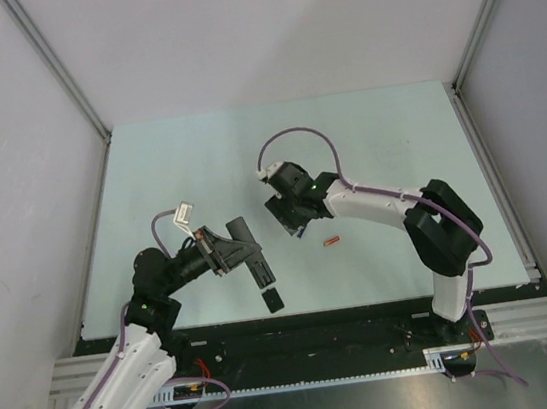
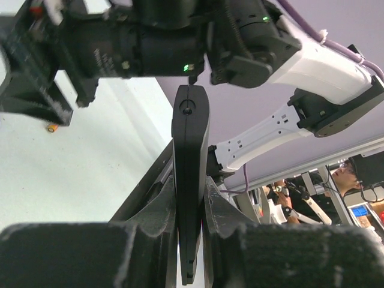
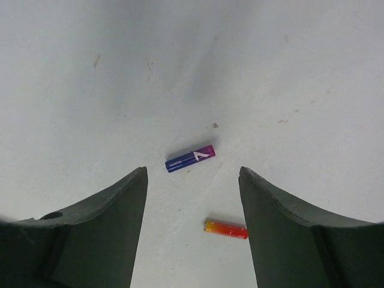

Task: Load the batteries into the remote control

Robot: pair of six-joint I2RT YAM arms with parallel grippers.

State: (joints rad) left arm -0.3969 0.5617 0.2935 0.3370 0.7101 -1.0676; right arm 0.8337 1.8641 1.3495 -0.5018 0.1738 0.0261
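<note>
**benchrat:** Pale mint table (image 1: 198, 164) boxed in by plain grey walls, that's the whole stage. From overhead we see the left gripper (image 1: 240, 252) clamped on the remote control (image 1: 258, 267), which sits crosswise to the arm near the front of the table. Its wrist view backs that up. The remote stands edge-on to the camera, squeezed from both sides by the fingers (image 2: 157, 210). We can't tell from above whether it clears the surface.

**volt_nerd:** Yep, same read here. The right gripper (image 3: 192, 174) has its jaws spread wide with nothing in them. In its wrist view we're looking down past the fingers at bare tabletop. The blue-purple battery (image 3: 190, 158) lies on its side, right in the gap between the fingertips as seen from there. The red-orange battery (image 3: 225, 228) lies near it, closer to one finger. The two are apart, not touching, and neither finger touches a battery.

**benchrat:** Overhead we clearly catch the red-orange one, just beside the right gripper. The blue-purple one is mostly hidden under the gripper.

**volt_nerd:** So neither cell is in the remote yet. We also spot a small black squarish piece (image 1: 272, 300) lying by the table's front edge, just past the remote's near end. We can't tell if they touch.
</note>
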